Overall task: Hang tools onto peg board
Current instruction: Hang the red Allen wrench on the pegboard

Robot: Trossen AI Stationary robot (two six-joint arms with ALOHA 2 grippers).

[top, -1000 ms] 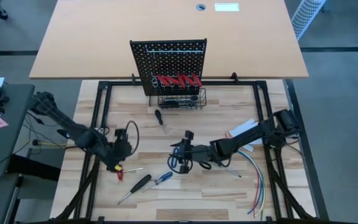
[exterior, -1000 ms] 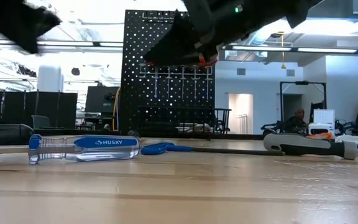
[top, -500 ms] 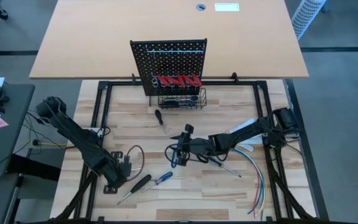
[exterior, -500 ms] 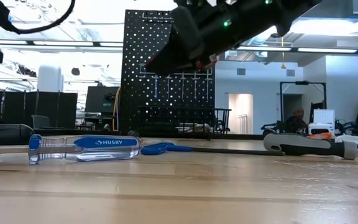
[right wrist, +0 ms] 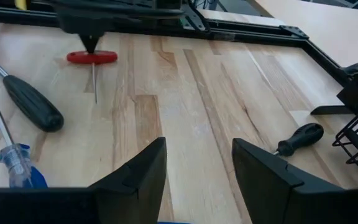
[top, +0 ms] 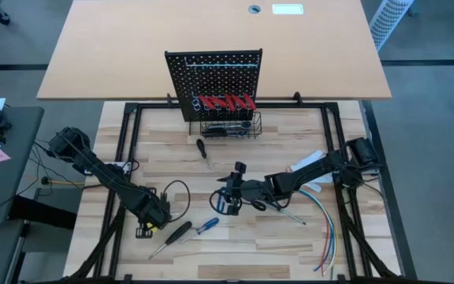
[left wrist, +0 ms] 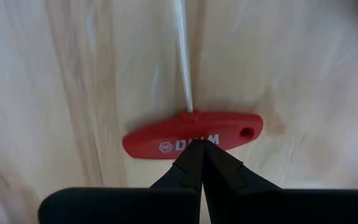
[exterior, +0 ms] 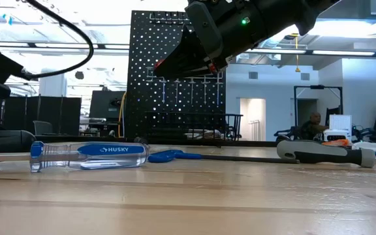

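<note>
Overhead, closed left jaws touch a red T-handle tool (left wrist: pixel 191 134) on the pale wooden tabletop (top: pixel 290 237); right jaws gape.

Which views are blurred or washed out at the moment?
Left wrist view: red T-handle tool sharp, wood around it smeared. Low view: bright backlit room turns the peg board and arm into silhouettes. Right wrist view: own fingers soft, table clear.

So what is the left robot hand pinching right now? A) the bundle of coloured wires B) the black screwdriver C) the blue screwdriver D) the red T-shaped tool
D: in the left wrist view the left gripper has its fingers pressed together on the edge of the red T-handle tool, which lies flat on the wooden table.
</note>
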